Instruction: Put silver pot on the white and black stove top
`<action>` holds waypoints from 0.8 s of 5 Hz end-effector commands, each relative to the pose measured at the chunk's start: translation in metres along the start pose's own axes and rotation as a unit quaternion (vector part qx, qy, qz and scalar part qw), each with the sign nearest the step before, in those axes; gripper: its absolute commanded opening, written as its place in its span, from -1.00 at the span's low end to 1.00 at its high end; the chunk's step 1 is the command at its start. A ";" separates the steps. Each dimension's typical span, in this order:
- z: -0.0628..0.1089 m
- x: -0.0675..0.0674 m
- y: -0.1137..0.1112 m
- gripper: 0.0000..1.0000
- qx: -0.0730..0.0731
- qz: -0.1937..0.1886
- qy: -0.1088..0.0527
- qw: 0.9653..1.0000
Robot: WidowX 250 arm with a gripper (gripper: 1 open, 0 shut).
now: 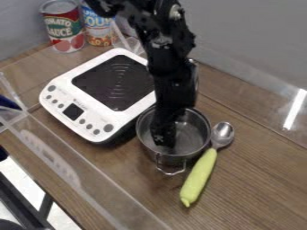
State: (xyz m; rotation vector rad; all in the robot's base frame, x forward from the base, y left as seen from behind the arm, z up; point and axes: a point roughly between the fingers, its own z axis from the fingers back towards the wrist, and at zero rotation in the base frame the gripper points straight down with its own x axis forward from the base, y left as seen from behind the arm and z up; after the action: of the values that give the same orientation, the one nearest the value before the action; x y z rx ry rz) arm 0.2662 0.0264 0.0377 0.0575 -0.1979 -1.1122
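Observation:
The silver pot [189, 142] stands on the wooden table just right of the white and black stove top [102, 94], its near wire handle facing the front. My gripper [168, 133] reaches straight down into the pot from above. Its dark fingers stand open, straddling the pot's left wall, one inside and one near the rim. The black arm rises behind it and covers the stove's right corner. The stove's black ringed top is bare.
A silver spoon [223, 135] lies right of the pot. The spoon's yellow-green handle points to the front. Two labelled tin cans [63, 24] stand at the back left. A clear plastic barrier [72, 171] runs along the table's front.

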 end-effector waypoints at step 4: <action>0.009 -0.009 0.011 1.00 0.014 0.003 -0.001 1.000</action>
State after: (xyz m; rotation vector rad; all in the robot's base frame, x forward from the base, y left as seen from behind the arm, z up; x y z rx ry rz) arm 0.2674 0.0336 0.0372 0.0563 -0.1848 -1.1210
